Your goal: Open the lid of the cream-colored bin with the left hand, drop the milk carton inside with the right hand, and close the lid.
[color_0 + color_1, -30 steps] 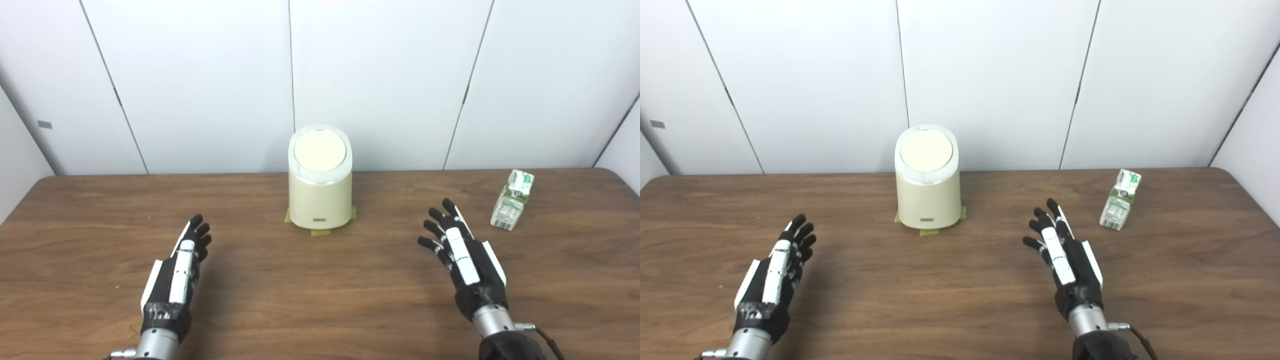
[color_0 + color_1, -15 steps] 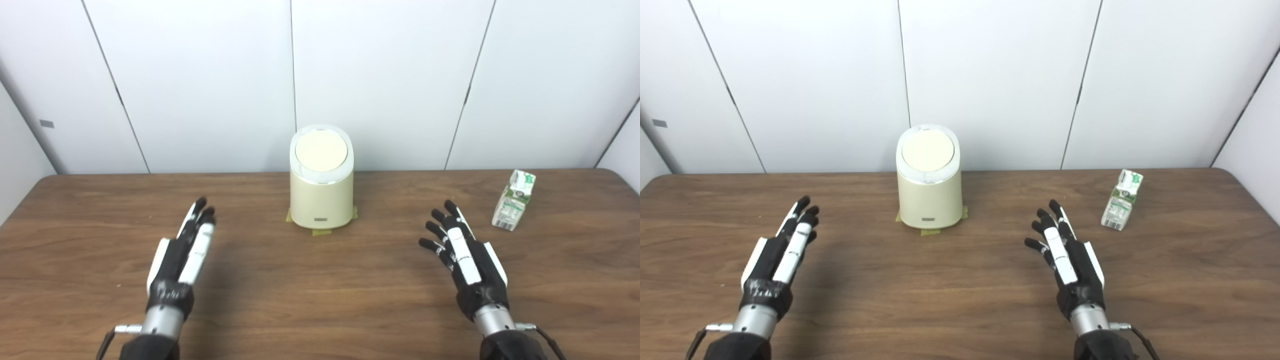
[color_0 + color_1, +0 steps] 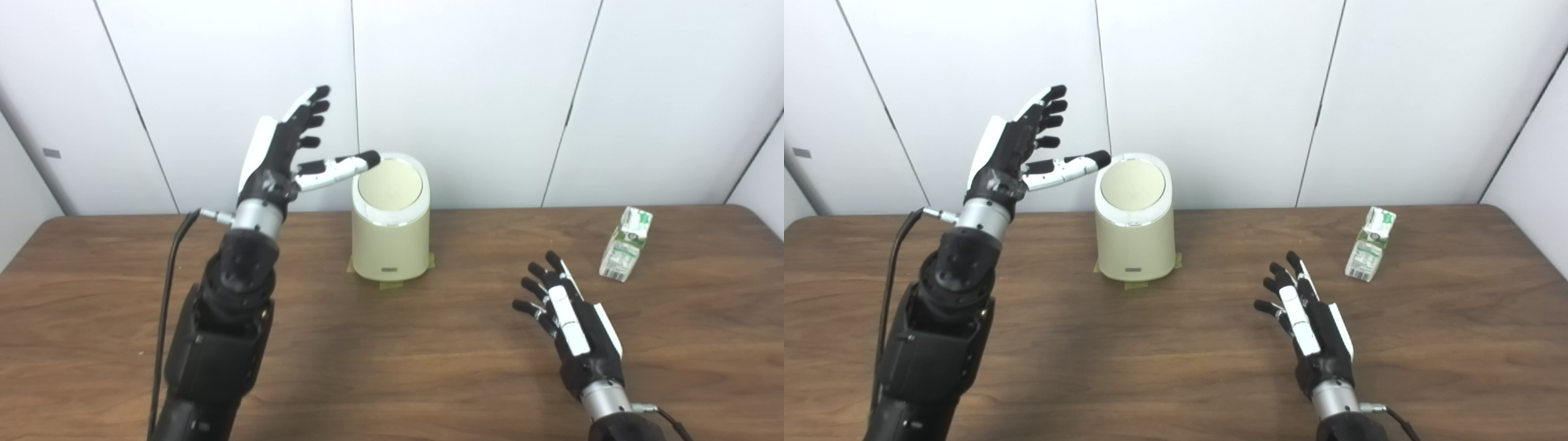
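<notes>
A: Left hand (image 3: 278,153)?
B: Raised, fingers spread, empty; thumb tip at the closed lid (image 3: 389,185) of the cream bin (image 3: 390,245).
A: Right hand (image 3: 572,327)?
B: Spread, empty, low over the table (image 3: 392,361); milk carton (image 3: 626,244) upright, far right.

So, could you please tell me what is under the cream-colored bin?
Yellowish tape tabs stick out from beneath the cream-colored bin at its front and sides, on the wooden table. How far the tape runs under the base is hidden. The lid is shut, so the inside is hidden too.
</notes>
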Robot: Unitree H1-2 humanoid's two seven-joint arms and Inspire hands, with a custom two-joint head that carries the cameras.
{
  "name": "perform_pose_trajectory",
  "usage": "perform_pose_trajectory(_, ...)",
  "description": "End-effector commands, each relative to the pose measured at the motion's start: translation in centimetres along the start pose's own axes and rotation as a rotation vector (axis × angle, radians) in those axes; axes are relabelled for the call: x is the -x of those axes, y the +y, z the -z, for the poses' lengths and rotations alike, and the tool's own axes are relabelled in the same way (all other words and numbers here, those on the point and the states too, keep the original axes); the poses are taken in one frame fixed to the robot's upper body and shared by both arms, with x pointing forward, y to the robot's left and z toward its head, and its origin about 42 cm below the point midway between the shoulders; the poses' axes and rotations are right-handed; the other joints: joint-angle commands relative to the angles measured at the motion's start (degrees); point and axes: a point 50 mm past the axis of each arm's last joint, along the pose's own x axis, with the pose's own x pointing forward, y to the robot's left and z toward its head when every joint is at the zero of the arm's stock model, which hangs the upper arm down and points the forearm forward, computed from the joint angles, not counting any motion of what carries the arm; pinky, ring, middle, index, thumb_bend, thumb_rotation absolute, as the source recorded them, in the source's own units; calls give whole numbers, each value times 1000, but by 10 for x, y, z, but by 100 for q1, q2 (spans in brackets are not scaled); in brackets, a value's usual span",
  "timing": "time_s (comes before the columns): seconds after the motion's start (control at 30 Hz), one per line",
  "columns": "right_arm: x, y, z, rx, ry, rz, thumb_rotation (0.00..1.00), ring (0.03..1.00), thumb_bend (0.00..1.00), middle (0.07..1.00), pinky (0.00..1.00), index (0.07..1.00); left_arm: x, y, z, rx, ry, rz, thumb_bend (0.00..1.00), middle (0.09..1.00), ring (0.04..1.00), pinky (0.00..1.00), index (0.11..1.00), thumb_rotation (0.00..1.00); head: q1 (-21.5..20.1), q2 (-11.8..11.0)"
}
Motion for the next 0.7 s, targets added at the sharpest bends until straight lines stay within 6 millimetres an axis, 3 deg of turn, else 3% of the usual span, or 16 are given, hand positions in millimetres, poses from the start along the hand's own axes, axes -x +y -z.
perform_pose_trajectory(0.0,-7,5,-16,-2,-87,-14,786,875,620,907,717,974,-25,11,-28,-136,-98,-33,905,882,849,721,898,160,-12,3)
perform_pose_trajectory(0.13,-7,7,-16,-4,-83,-13,775,867,618,904,712,968,-49,3,-33,-299,-112,-12,946,852,817,668,882,104,-14,2)
perform_pose_trajectory(0.27,-6,10,-17,9,-80,-20,744,866,590,902,726,968,-69,-9,-31,-445,-137,34,975,881,852,730,884,50,3,13)
perform_pose_trajectory(0.43,-5,12,-18,9,-84,-28,759,872,590,906,740,971,-79,-16,-27,-549,-162,41,972,880,842,734,879,27,11,47)
perform_pose_trajectory(0.67,-2,18,-23,20,-88,-43,781,870,580,906,731,975,-77,-21,-18,-708,-218,14,952,873,856,802,885,64,-4,80)
